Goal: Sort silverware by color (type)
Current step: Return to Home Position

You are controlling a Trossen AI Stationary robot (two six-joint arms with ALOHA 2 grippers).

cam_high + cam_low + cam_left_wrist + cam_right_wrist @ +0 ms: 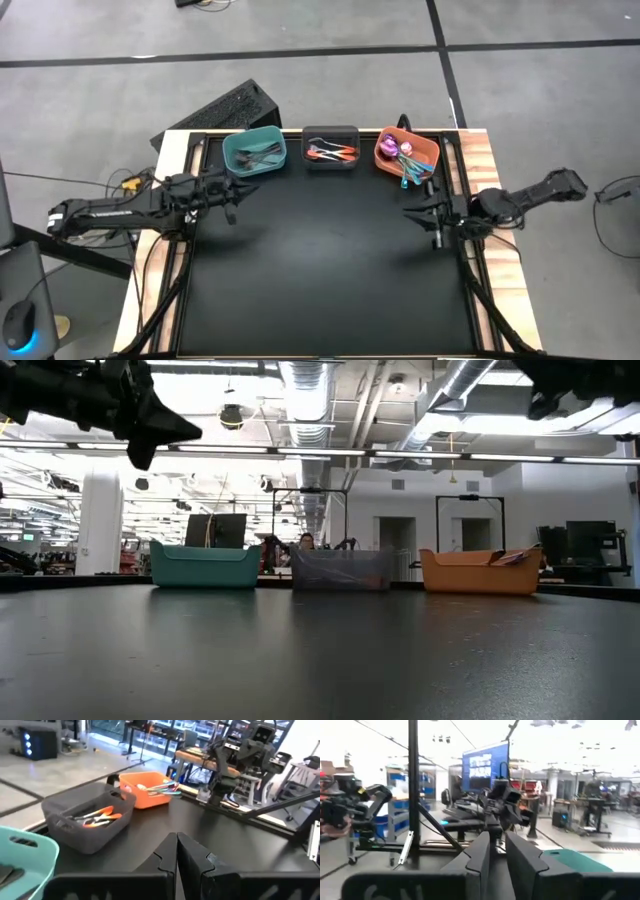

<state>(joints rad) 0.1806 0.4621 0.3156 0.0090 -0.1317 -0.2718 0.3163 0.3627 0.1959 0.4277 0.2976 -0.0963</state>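
Note:
Three bins stand in a row at the table's far edge. The teal bin (pixel 255 150) holds dark grey silverware (pixel 260 155). The dark grey bin (pixel 331 147) holds orange-red silverware (pixel 97 816). In the orange bin (pixel 406 152) lies purple-teal silverware (pixel 408 160), with some handles reaching over its near rim. My left gripper (pixel 177 852) hangs shut above the mat's left side, just near of the teal bin. My right gripper (pixel 497 847) hangs at the mat's right edge, its fingers a narrow gap apart with nothing between them.
The black mat (pixel 320 260) lies bare between the two arms. Wooden strips (pixel 490 160) border the table at left and right. A dark box (pixel 225 108) lies beyond the far left corner.

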